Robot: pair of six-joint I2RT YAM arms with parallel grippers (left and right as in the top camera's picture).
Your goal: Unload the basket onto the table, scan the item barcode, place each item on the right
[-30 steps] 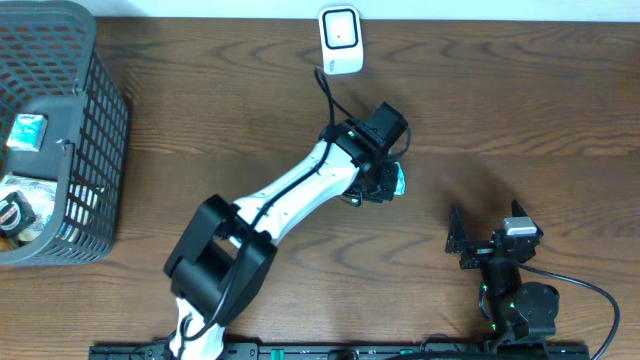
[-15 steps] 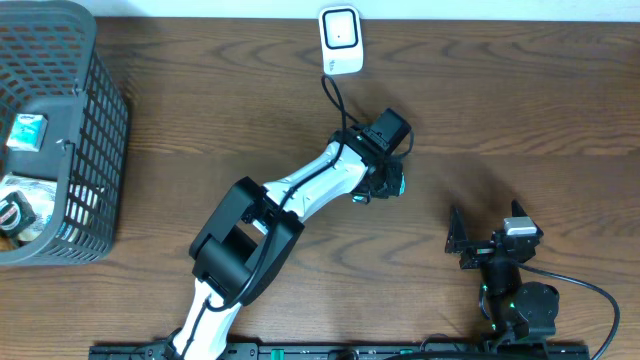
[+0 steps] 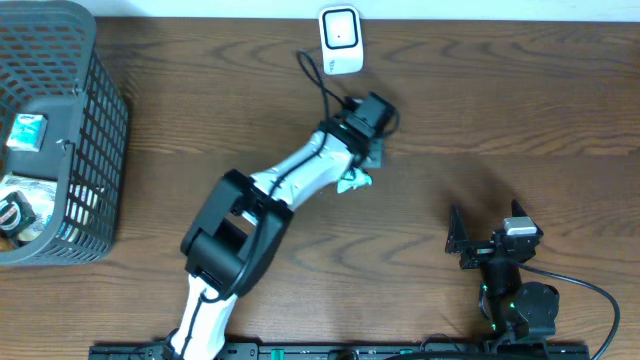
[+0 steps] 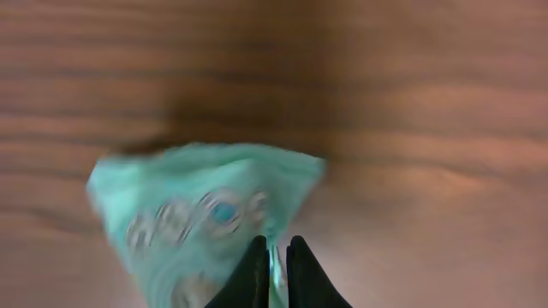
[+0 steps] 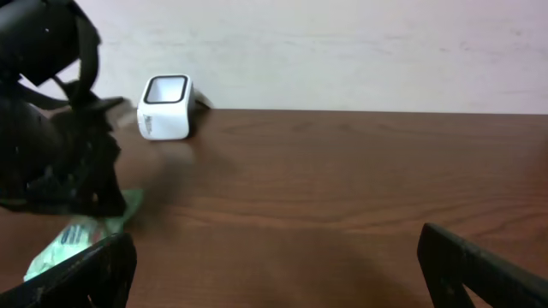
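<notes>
The item is a teal plastic packet, blurred in the left wrist view, and no barcode can be made out on it. My left gripper is shut on the packet's edge, holding it above the brown table, in front of the white scanner. The right wrist view shows the packet hanging under the left arm, with the scanner behind it near the wall. My right gripper stands open and empty near the table's front right.
A grey plastic basket holding several packaged items stands at the far left. A black cable loops from the left wrist close to the scanner. A wall runs behind the table's far edge.
The left arm has swung the packet leftward and a little nearer the scanner, and the packet now hangs on the wrist's near-left side. The right arm has not moved.
</notes>
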